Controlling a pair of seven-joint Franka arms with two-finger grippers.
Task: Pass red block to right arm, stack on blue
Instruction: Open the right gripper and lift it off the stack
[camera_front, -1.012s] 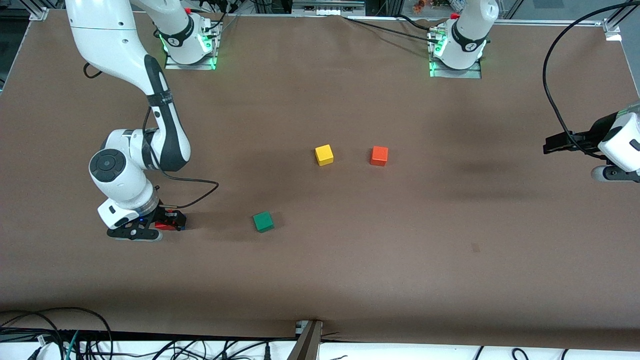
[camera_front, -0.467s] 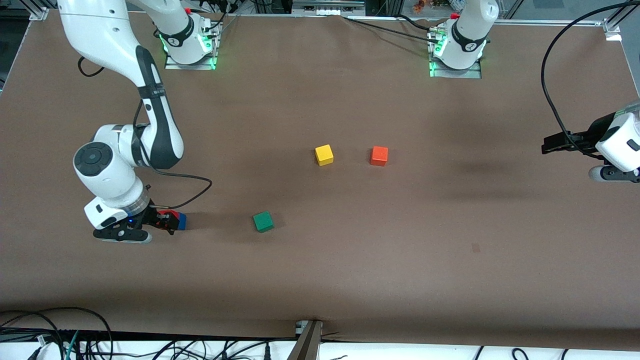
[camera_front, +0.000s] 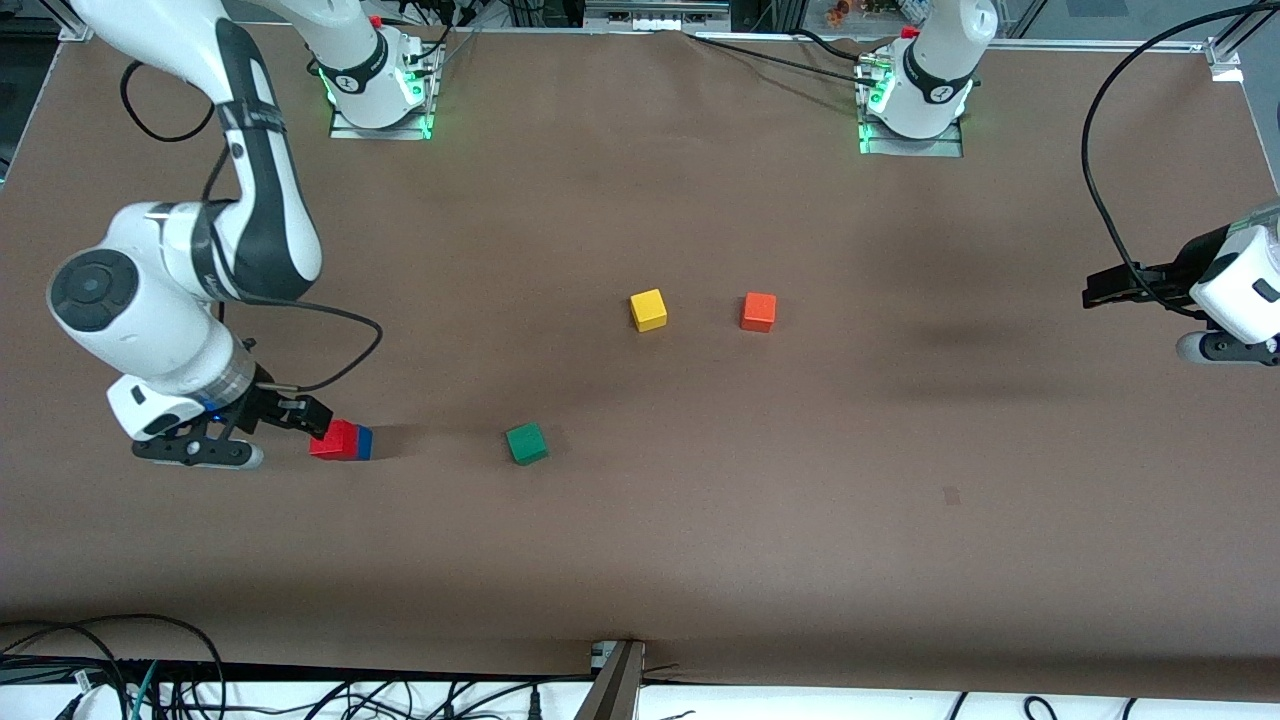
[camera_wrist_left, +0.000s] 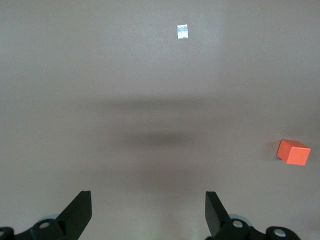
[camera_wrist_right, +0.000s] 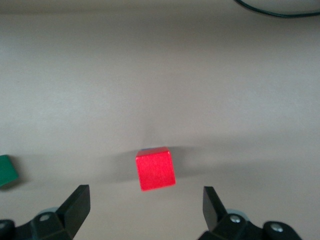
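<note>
Front view: red block (camera_front: 334, 438) atop blue (camera_front: 364, 442); right pincer (camera_front: 300, 412) open beside.

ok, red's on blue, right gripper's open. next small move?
Probably lift the right gripper clear and retract. The red block sits on the blue cube, untouched, and the fingers are open beside it. The left gripper waits at its end.

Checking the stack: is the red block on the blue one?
On it: the red block sits atop the blue block, clear of the open right end effector.
</note>
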